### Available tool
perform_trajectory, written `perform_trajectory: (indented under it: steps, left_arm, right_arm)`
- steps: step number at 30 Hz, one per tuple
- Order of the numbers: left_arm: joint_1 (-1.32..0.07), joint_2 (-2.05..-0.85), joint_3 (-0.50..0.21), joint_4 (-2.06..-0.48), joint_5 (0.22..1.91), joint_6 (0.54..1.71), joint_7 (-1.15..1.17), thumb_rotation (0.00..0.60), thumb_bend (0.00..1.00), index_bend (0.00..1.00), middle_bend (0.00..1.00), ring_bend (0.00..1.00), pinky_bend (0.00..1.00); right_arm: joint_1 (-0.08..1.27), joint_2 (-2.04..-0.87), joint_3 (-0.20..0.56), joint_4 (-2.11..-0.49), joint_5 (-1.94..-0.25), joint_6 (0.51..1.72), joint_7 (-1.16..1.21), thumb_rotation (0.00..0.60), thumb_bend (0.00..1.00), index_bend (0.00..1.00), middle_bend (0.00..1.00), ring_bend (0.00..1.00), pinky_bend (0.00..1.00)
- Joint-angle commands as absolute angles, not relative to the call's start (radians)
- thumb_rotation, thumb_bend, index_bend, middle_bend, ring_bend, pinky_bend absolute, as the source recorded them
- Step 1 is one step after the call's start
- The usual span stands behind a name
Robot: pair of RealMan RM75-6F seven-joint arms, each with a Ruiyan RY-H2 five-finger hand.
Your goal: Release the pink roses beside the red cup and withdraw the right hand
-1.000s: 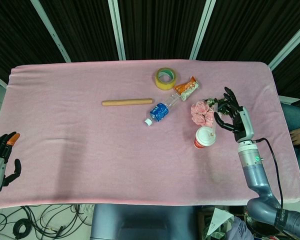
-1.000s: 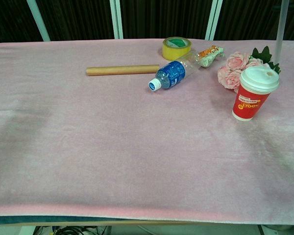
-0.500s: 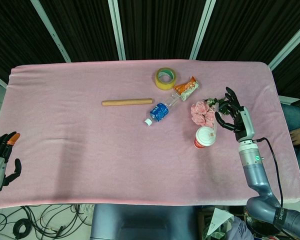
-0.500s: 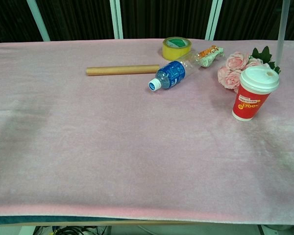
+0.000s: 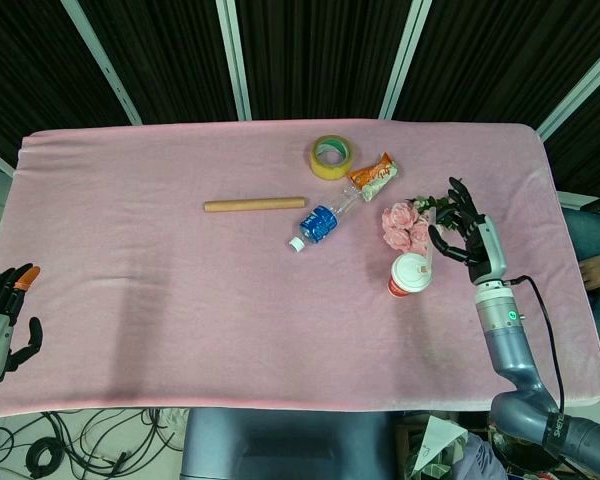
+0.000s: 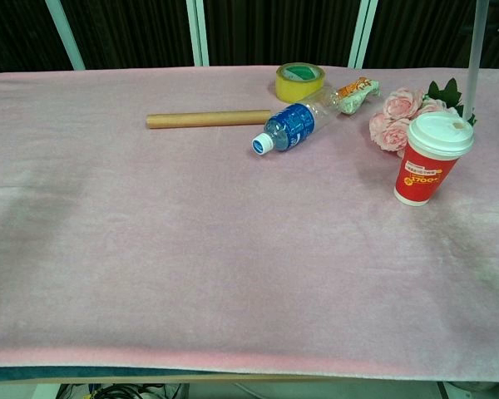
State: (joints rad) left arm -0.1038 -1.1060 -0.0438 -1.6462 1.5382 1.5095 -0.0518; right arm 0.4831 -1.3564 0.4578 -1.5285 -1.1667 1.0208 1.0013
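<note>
**Operator:** What is laid out, and where are the flowers?

**Technician:** A tabletop (image 5: 130,210) covered in pink cloth is shown. The right hand (image 5: 467,238) is held at the cloth's right side, high above the pink roses (image 5: 404,226), with a clear straw in its fingers. The roses are laid on the cloth directly behind the red cup (image 5: 409,275), the blooms close to its lid. The left hand (image 5: 2,320) is parked off the near left corner, holding nothing, fingers loosely apart.

**Operator:** Are the roses let go?

**Technician:** The fingers (image 5: 446,241) are seen around the straw, yet they overlap the green leaves. The stem is not pinched. The chest view does not show the hand.

**Operator:** How should the step be carried out?

**Technician:** The fingers should be opened fully before any travel. The hand should then be drawn away from the cup, toward the right edge, so that the cup is not knocked. The cup is judged light and easily tipped; the plastic bottle (image 5: 321,222) lies well clear.
</note>
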Motion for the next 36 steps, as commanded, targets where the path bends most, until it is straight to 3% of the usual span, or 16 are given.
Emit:
perform_trajectory:
  steps: [1,36]
  left_arm:
    - [-0.104,-1.106,-0.043,-1.645,1.538,1.508,-0.051,0.6,0.65,0.05,0.04,0.0,0.0]
    - [-0.105,-1.104,-0.047,-1.642,1.532,1.507,-0.053,0.6,0.65,0.05,0.04,0.0,0.0]
  right_arm:
    - [0.485,-1.358,0.459,-1.525,-1.164,1.017,1.001,0.6,0.35,0.67,0.02,0.04,0.21]
    - [0.489,-1.384,0.455,-1.477,-1.176,0.995,1.039,0.6,0.35,0.67,0.02,0.04,0.21]
